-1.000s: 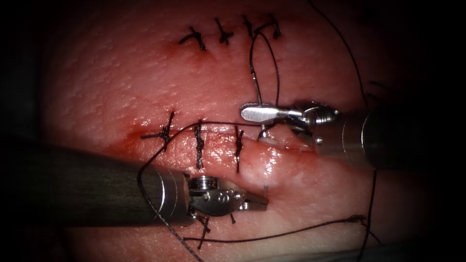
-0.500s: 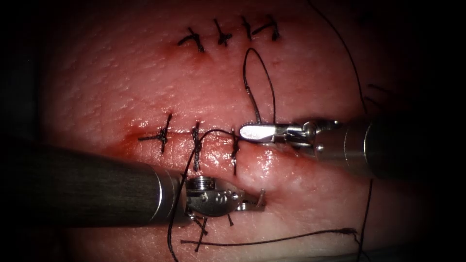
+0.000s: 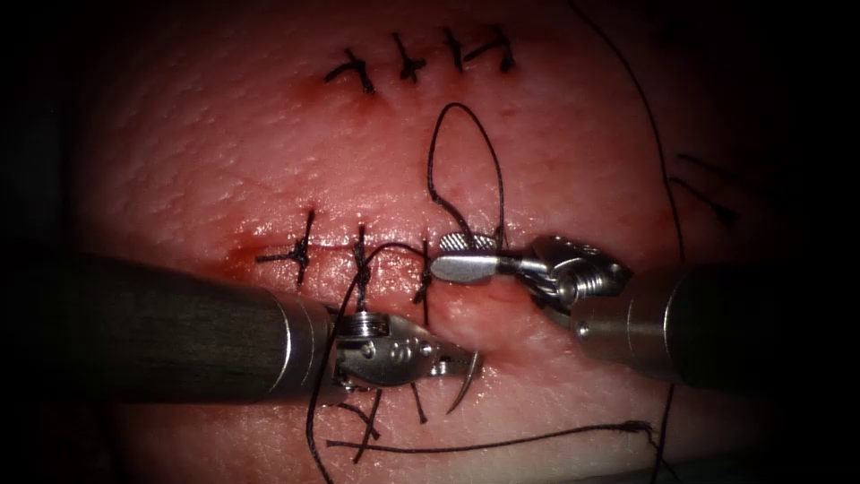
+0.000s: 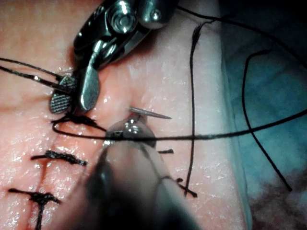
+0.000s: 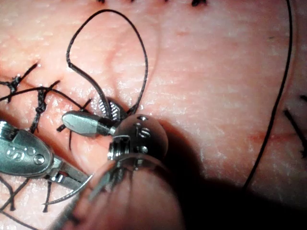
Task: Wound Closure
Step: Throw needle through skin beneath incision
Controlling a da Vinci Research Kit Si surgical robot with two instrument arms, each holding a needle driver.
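Holding the needle (image 3: 464, 387) near its blunt end, the left tool (image 3: 452, 363) sits at lower centre of the endoscope frame, fingers clamped, the curve hanging free of the tissue (image 3: 224, 161) with its point downward. Right tool (image 3: 452, 255) lies at centre right over the open end of the cut (image 3: 484, 300), fingers slightly parted, the thread (image 3: 466, 152) looping above them. Three stitches (image 3: 358, 260) cross the cut further left.

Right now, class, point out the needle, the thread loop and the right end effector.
Needle (image 3: 464, 387): endoscope view, mid-curve, below the left end effector (image 3: 459, 361) holding it.
Thread loop (image 3: 464, 108): endoscope view, top of the loop's arc.
Right end effector (image 3: 452, 254): endoscope view, between its open jaws' tips.
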